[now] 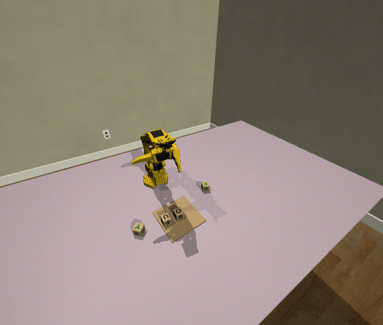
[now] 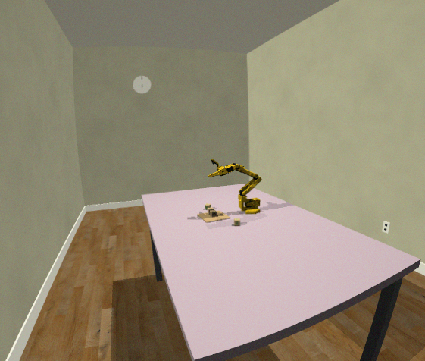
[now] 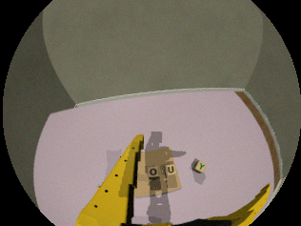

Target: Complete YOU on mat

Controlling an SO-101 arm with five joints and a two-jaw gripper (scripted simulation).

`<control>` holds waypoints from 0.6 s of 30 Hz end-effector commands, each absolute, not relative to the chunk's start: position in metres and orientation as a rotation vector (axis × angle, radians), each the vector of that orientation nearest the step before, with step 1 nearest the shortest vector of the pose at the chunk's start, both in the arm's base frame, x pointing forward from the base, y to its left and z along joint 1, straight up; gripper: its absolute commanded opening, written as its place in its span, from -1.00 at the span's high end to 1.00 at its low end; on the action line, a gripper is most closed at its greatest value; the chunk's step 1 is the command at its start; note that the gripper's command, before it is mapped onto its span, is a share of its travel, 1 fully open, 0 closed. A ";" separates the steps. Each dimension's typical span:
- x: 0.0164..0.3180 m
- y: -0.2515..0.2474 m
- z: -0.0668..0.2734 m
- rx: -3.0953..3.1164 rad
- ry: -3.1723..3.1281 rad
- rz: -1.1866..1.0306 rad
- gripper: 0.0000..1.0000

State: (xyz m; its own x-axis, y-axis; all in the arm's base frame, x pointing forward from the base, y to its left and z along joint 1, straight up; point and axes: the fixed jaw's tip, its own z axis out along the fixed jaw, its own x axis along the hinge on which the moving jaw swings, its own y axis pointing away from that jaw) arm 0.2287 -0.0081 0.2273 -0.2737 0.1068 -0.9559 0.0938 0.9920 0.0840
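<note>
A tan mat [image 1: 192,223] [image 2: 222,217] [image 3: 166,188] lies in front of the robot's base. Two blocks stand on it side by side: the O block [image 1: 178,213] [image 3: 153,170] and the U block [image 1: 166,218] [image 3: 170,170]. They show as a small pair in the exterior view [image 2: 212,212]. The Y block [image 1: 138,229] [image 2: 207,206] [image 3: 200,166] lies on the table off the mat, on the U side. A fourth block [image 1: 205,186] [image 2: 236,221] with a green mark lies off the mat, nearer the base. My gripper [image 1: 155,166] [image 2: 210,167] [image 3: 203,163] is open and empty, high above the table.
The robot's base [image 1: 155,179] [image 2: 249,205] stands behind the mat. The pink table [image 1: 289,181] [image 2: 282,264] ends in an edge to the right of the top view. In the wrist view the left jaw hides the mat's edge beside the O block.
</note>
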 end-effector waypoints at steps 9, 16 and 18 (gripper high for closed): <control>0.223 -0.007 0.239 0.124 1.834 0.004 -1.00; 0.221 -0.006 0.231 0.120 1.880 0.000 -1.00; 0.221 -0.006 0.231 0.120 1.880 0.000 -1.00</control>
State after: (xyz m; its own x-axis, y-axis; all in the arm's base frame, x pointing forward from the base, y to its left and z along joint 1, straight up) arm 0.2232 -0.0077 0.2107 -0.3746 0.0976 -0.9220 0.0966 0.9931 0.0659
